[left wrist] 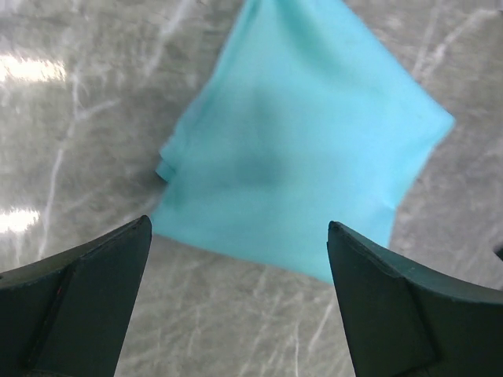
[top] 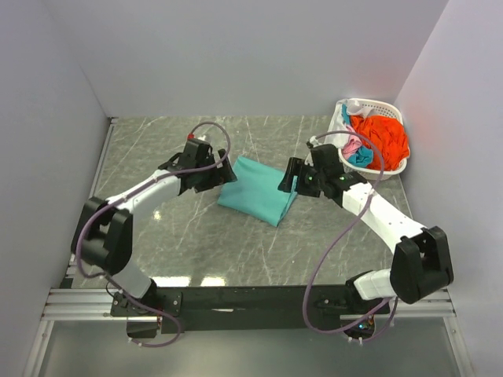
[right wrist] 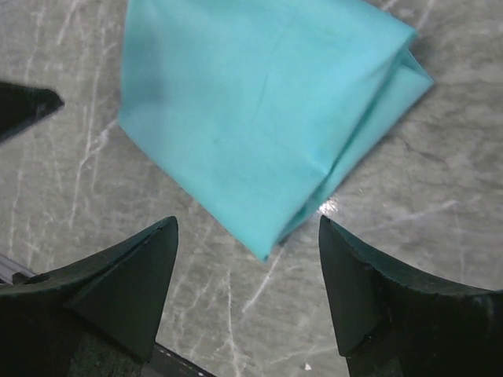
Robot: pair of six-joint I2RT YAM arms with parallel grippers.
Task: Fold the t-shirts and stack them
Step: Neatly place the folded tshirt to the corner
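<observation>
**Item 1 – teal t-shirt** point(top: 258, 191). It lies folded into a compact, roughly square packet, flat on the worktop point(top: 196, 243) at about its middle, between the two arms. The right wrist view shows its layered edges stacked along one side point(right wrist: 259, 110). The left wrist view shows a smooth upper face with a small cloth corner poking out at one edge point(left wrist: 302, 149).

**Item 2 – left arm** point(top: 149, 188). It reaches in from the left. The left jaws are spread wide and grasp nothing. They sit just beside the packet's left edge, over bare worktop, and whether they touch the cloth cannot be told.

**Item 3 – right arm** point(top: 377, 212). It reaches in from the right. The right jaws are released and parted, with nothing between them. They are at the packet's right edge, whose near corner shows in the gap below them.

**Item 4 – basket** point(top: 364, 103). White latticed plastic, standing at the far right corner of the worktop, well apart from the folded packet.

**Item 5 – basket contents, heaped and unfolded.**
- An orange-red t-shirt point(top: 381, 135) lies on top.
- Some pink cloth point(top: 352, 144) sits at the near left.
- A blue-teal piece point(top: 360, 157) lies beneath the pink cloth.
- The number of garments cannot be told.

**Item 6 – worktop.** Grey, marbled and glossy, with pale walls on three sides.
</observation>
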